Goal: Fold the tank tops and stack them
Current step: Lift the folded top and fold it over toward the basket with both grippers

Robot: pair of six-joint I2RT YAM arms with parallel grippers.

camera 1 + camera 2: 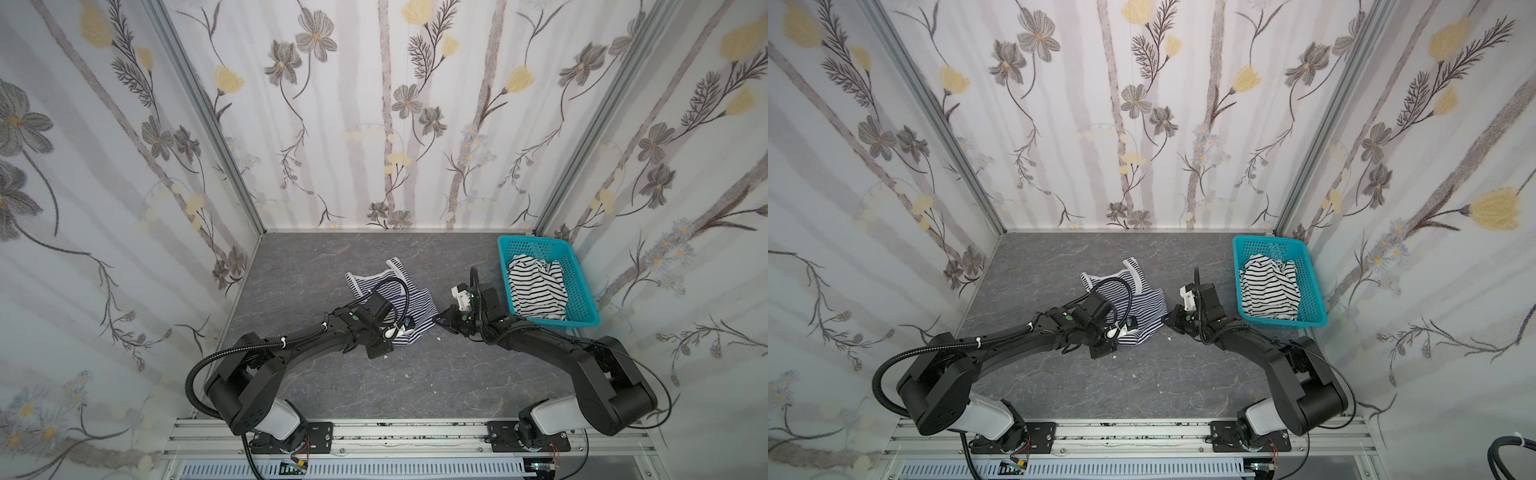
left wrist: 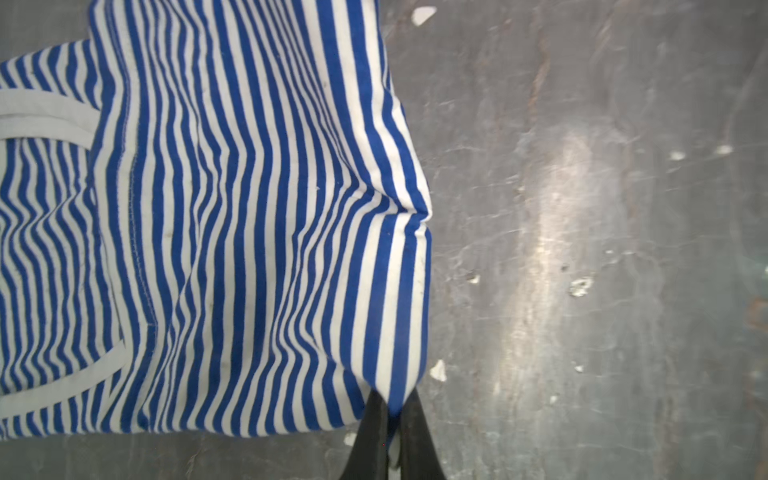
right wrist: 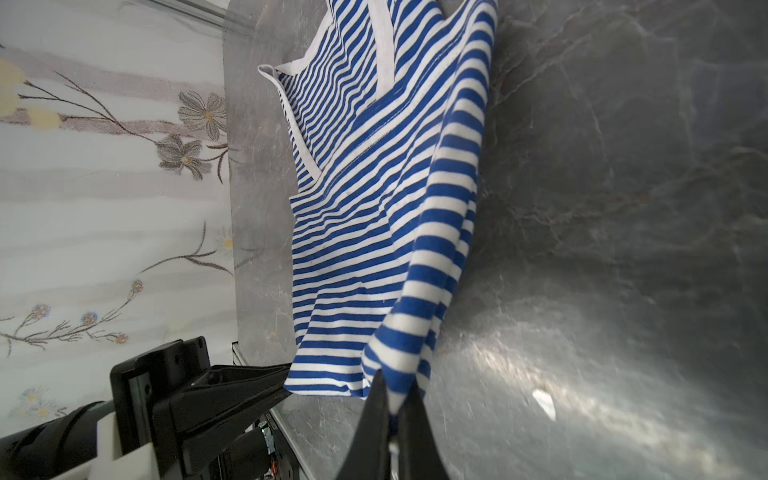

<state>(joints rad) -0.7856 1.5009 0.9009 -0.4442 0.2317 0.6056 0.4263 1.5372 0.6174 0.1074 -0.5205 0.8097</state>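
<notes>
The fingers (image 2: 371,436) of the left gripper (image 2: 392,409) are pressed together on a corner of the fine-striped tank top (image 2: 232,208), and the blue and white stripes pucker and narrow into the pinch. The fingers (image 3: 419,436) of the right gripper (image 3: 395,399) are likewise clamped on this same top (image 3: 357,232), holding a bunched fold of its edge that runs up from the cloth to the tips. In the right wrist view the left gripper's fingers (image 3: 249,378) meet the hem's other corner just beside. Beyond the two grips the top spreads over the grey marbled table (image 1: 415,382), its white-trimmed straps lying toward the back wall. In both top views it sits near the middle of the table (image 1: 415,303) (image 1: 1148,305), between the two black arms, with the left arm's wrist over part of it. The wide-striped tank top (image 1: 536,286) (image 1: 1268,291) lies crumpled inside the turquoise basket (image 1: 579,286) (image 1: 1308,286), which stands at the back right of the table, just beside the right arm. A few small white flecks (image 2: 438,370) dot the table near the gripped corner. Flowered wallpaper (image 1: 374,124) covers the surrounding walls.
</notes>
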